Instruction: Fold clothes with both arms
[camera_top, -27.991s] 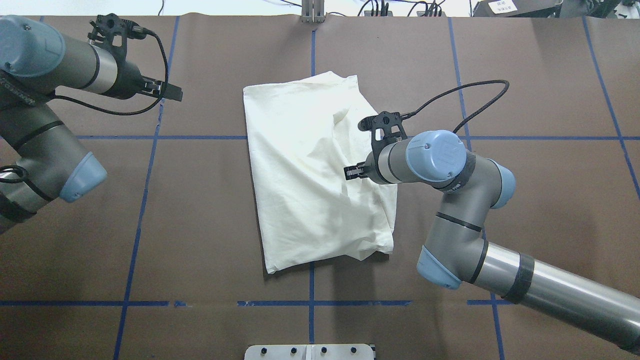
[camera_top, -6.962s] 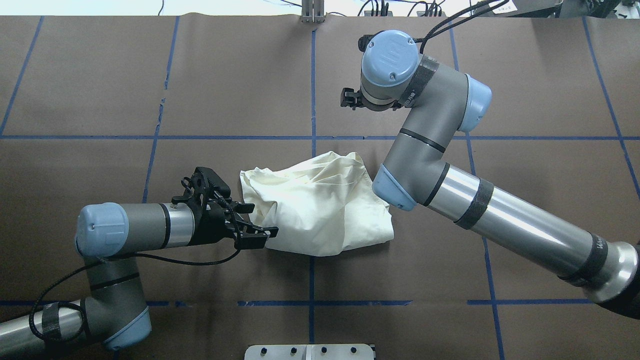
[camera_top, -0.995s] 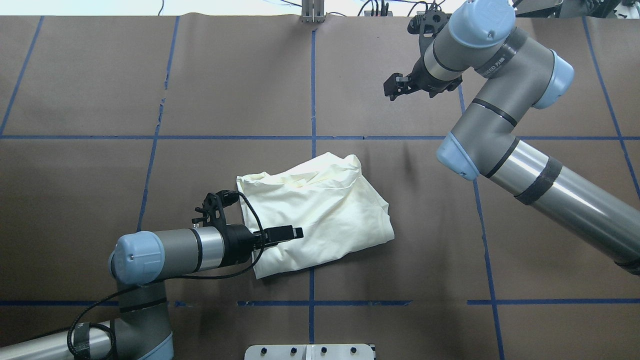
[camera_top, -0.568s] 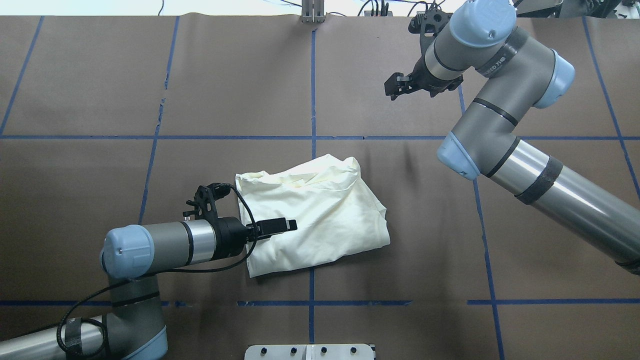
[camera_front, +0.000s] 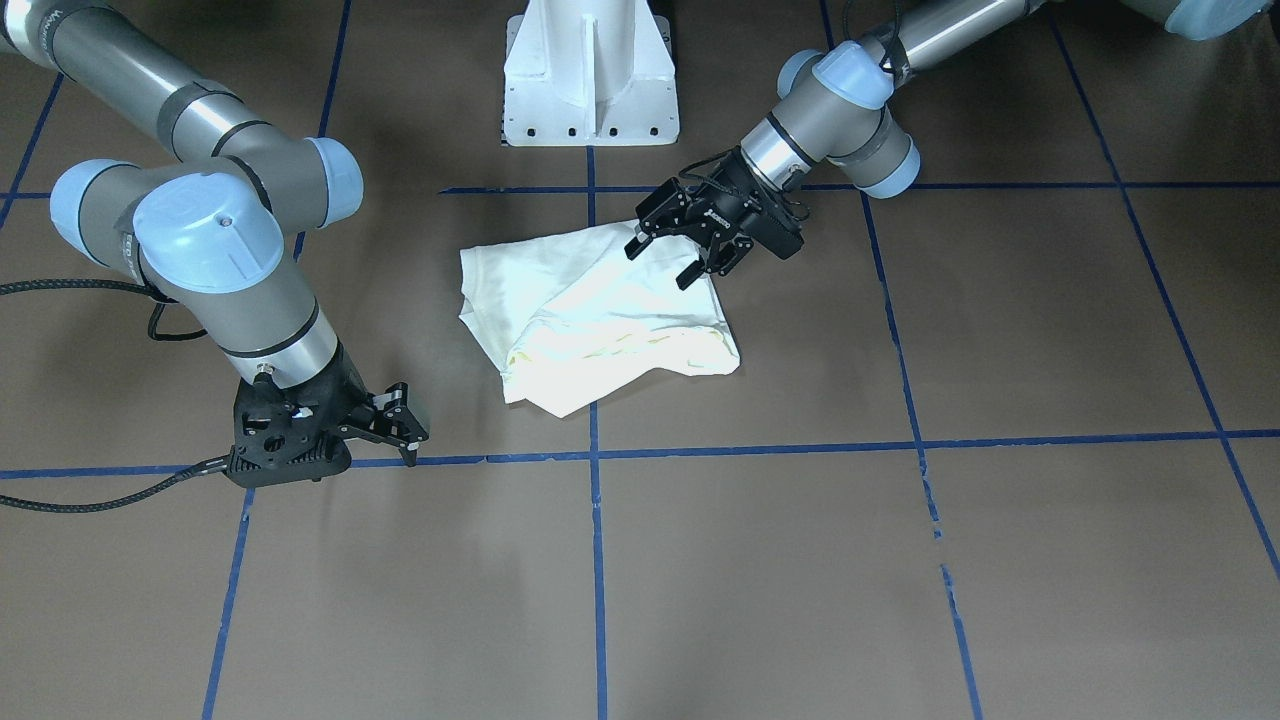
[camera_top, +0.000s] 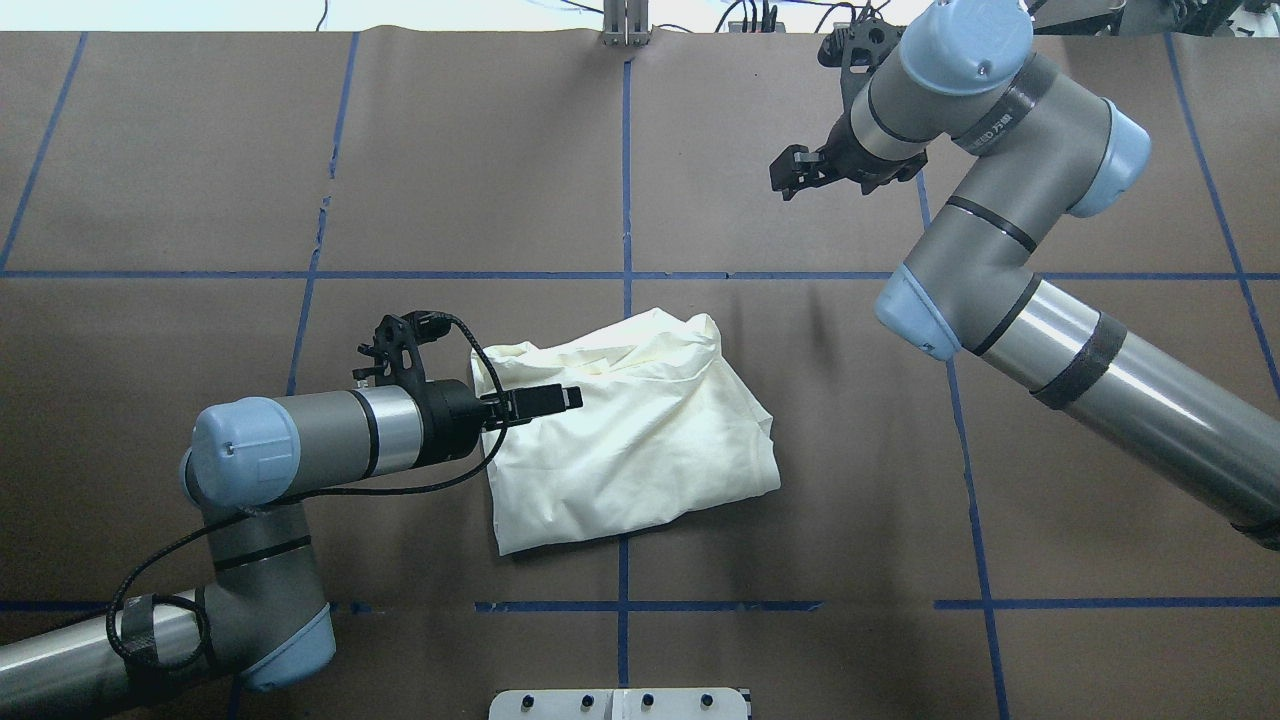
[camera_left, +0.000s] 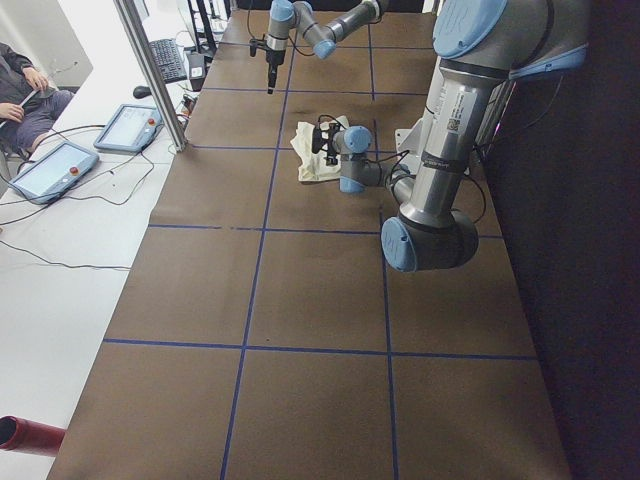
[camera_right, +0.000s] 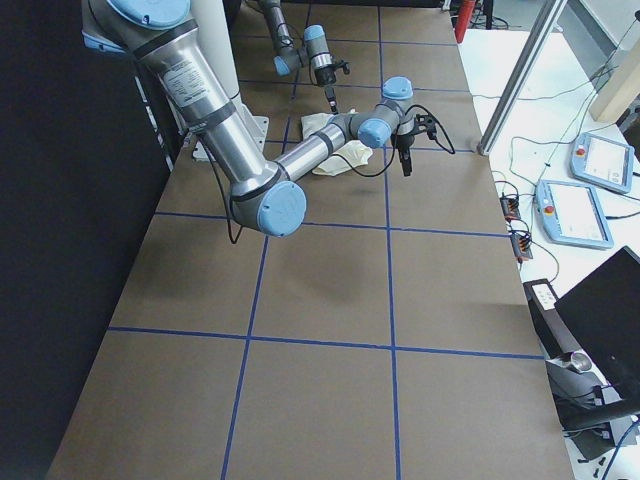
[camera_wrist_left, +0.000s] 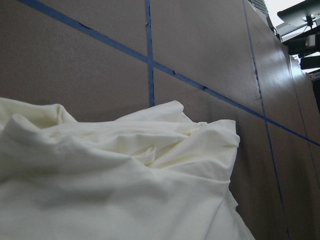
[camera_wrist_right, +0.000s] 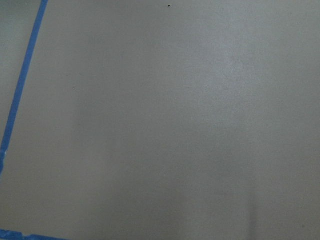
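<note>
So the left gripper (camera_top: 562, 398), claw spread and pinching nothing, has slid up the T-shirt (camera_top: 640, 430)'s left edge, and the crumpled bundle has scooted slightly sideways, still mid table (camera_top: 900, 500). The right gripper (camera_top: 788, 172), also spread, stays parked well away. Looks like repositioning to me, one fold already made.

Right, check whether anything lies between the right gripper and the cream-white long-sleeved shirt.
Nothing visible does. The black two-finger right gripper hangs over the brown table covering, apart from the crumpled cream-white shirt; only blue tape lines cross the stretch between them.
</note>
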